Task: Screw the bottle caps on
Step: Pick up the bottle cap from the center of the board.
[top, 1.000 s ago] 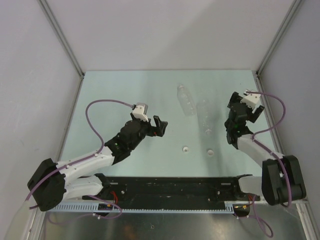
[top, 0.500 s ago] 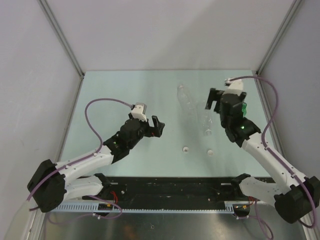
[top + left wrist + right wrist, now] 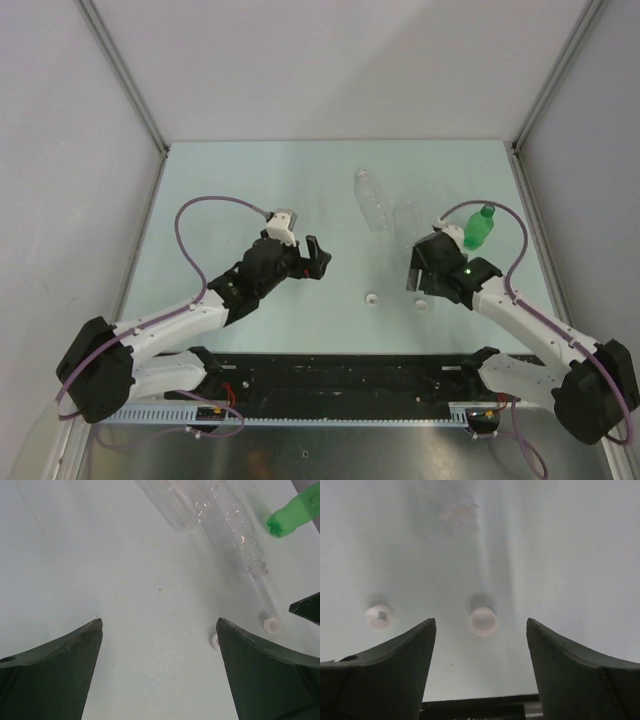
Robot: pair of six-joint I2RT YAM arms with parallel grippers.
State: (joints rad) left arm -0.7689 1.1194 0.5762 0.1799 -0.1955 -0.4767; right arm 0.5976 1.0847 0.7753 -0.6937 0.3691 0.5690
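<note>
Moved: right tool (image 3: 481,623), now over white cap (image 3: 421,304), wide, empty
Left tool (image 3: 159,625): wide, empty
Green bottle (image 3: 292,514): cut off, left wrist view

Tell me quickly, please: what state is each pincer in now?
Left pincer: open, holding nothing.
Right pincer: open, holding nothing; a small round white plastic cap lies before it.

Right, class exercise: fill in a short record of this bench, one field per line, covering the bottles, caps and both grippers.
left gripper: open, empty
right gripper: open, empty
left clear bottle: on its side
right clear bottle: on its side, neck uncapped
green bottle: on its side, furthest right
left white cap: lying loose
right white cap: lying loose, just ahead of right gripper, centred between its fingers
</note>
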